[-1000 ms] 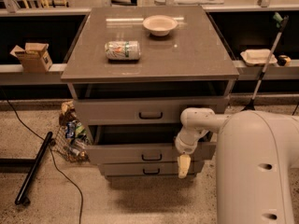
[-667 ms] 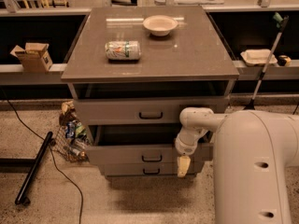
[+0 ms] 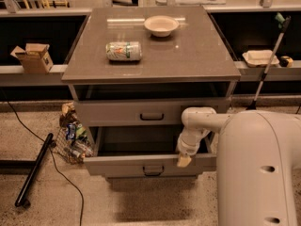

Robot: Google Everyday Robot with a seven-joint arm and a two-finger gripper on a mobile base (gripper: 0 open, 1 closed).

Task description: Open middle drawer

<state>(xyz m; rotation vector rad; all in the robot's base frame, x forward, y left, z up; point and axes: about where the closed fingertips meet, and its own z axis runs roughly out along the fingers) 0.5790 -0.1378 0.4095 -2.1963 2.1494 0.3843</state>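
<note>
Below the near edge of the tabletop [image 3: 202, 55], the middle drawer [image 3: 117, 165] standing well out from the cabinet, dark inside open to view behind the grey front, with a small dark loop handle [image 3: 153, 171] at the centre of that front. Against the upper rim of the front, right of the handle and beneath the near right corner of the tabletop, the claw [image 3: 184, 160], tan-tipped, hanging from a white arm [image 3: 200, 119] bent in from the bulky white robot body [image 3: 258, 173] on the right. Claw partly open and closing; impossible to judge any hold on the rim as against mere contact. Higher up, the top drawer [image 3: 117, 113] set further back, just under the near edge, with a dark handle of its own. On the tabletop, a pale bowl [image 3: 161, 25] near the far edge, about midway along, and a can [image 3: 123, 51] lying on its side towards the left edge, well apart from the bowl. Past the left edge, a cardboard box [image 3: 33, 58] on a ledge. On the floor below the near left corner, a heap of wrappers [image 3: 73, 138] beside the cabinet, then a black pole [image 3: 33, 171] further left. Past the right edge, a white tray [image 3: 259, 57].
</note>
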